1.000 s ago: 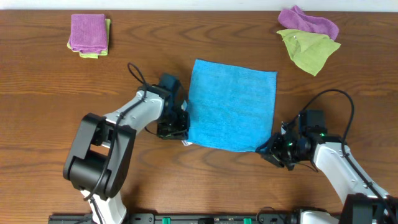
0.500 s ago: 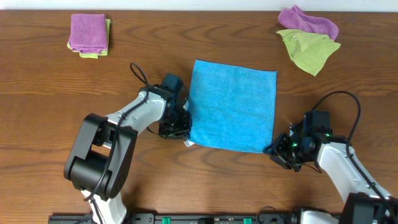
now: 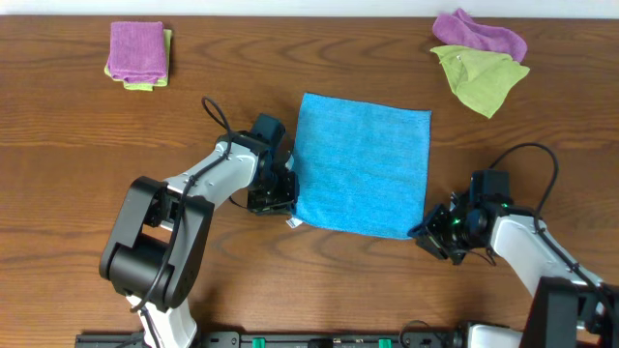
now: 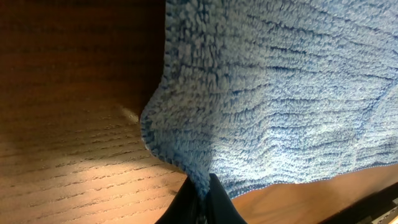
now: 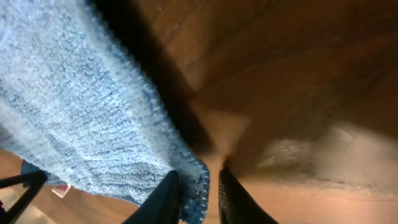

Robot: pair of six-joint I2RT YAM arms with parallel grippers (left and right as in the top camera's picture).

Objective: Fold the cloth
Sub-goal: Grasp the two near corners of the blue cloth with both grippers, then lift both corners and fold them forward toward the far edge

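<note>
The sky-blue cloth (image 3: pixel 360 164) lies flat in the middle of the table, with a small white tag (image 3: pixel 290 222) at its near-left corner. My left gripper (image 3: pixel 287 205) is shut on that near-left corner, and in the left wrist view the terry cloth (image 4: pixel 280 93) is pinched between the dark fingers of the left gripper (image 4: pixel 202 196). My right gripper (image 3: pixel 422 232) is at the near-right corner. In the right wrist view the cloth's stitched corner (image 5: pixel 196 180) sits between the open fingers of the right gripper (image 5: pixel 199 199), against the left one and with a gap to the right one.
A folded purple cloth (image 3: pixel 136 48) on a yellow-green one rests at the back left. A crumpled purple cloth (image 3: pixel 481 32) and a yellow-green cloth (image 3: pixel 481 79) lie at the back right. The wooden table (image 3: pixel 77 155) surrounds them.
The right gripper shifted slightly right, then back left to the cloth's near-right corner, its jaws widening and then narrowing. The left gripper kept its hold and barely moved.
</note>
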